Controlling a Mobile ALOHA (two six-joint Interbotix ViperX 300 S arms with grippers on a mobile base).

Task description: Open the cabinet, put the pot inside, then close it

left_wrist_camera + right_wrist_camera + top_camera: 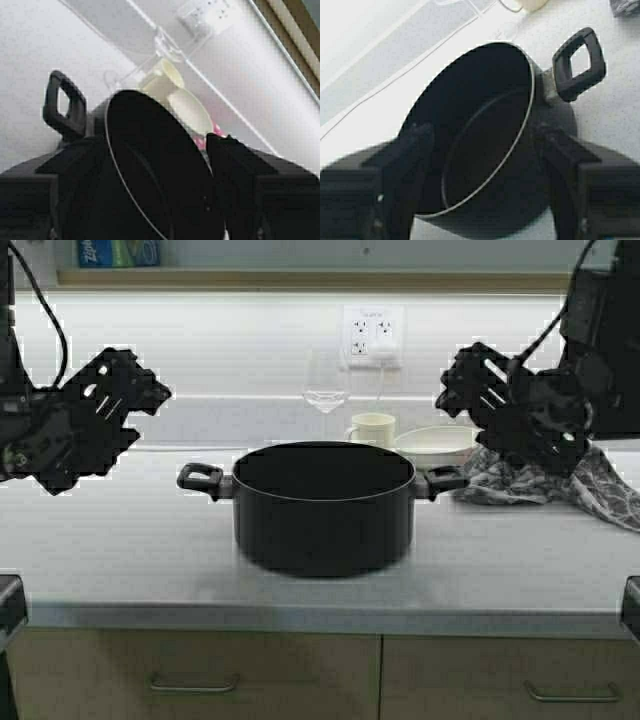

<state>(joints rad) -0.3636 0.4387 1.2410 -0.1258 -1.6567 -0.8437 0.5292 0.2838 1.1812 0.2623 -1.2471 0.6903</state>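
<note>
On the countertop, the pot stands upright at the centre, in front of a cream mug and a white bowl. The left gripper and right gripper hover on either side, fingers spread, touching nothing.

High view: from above and behind, facing the table frontally. Wrist views: close, flanking, both sharing the pot.

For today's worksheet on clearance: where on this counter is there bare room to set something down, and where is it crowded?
Bare: the countertop left of the pot, and the front strip before it. Crowded: behind and right, with wine glass, mug, white bowl, and cloth.
</note>
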